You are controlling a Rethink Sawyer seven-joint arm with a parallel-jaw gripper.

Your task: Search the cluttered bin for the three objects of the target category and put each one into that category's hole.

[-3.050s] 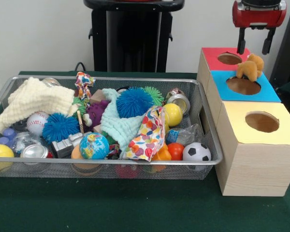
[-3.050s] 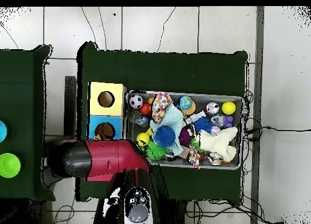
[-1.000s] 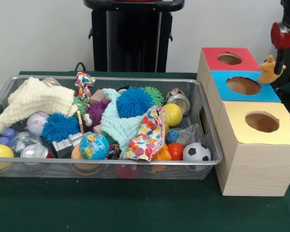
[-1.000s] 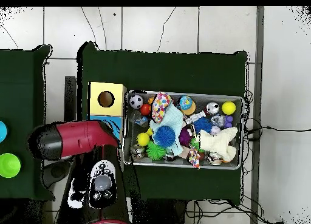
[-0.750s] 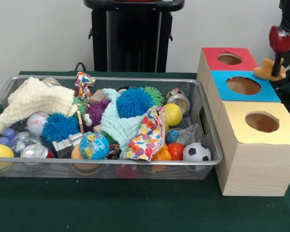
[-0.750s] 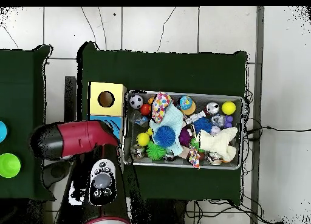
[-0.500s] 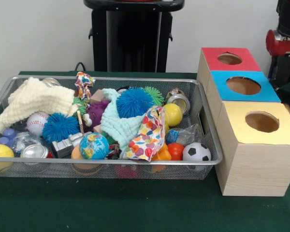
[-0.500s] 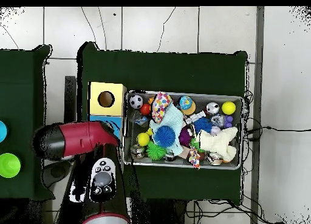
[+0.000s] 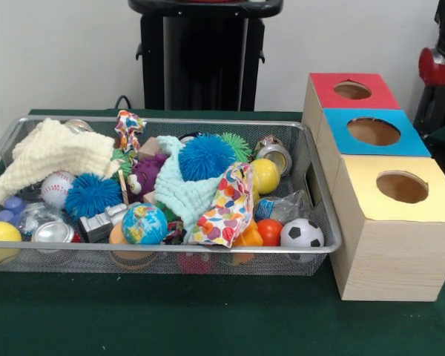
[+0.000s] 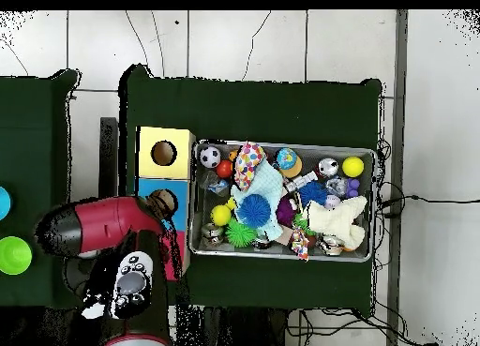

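Three wooden boxes stand to the right of the bin: red-topped, blue-topped and yellow-topped, each with a round hole. All three holes look empty from the front. The wire mesh bin is full of clutter, including a purple plush, a blue spiky ball and a globe ball. Only the red end of my arm shows, at the right edge beyond the boxes. Overhead, the arm covers the red box, and the gripper under it is hidden. No orange plush is in sight.
The bin also holds a cream cloth, a mint cloth, a soccer ball, a yellow ball, a baseball and cans. Green cloth covers the table. A black stand rises behind the bin.
The arm swung away from the blue box to the right with an orange plush, then drew farther off. The plush has dropped out of sight. The bin is unchanged.
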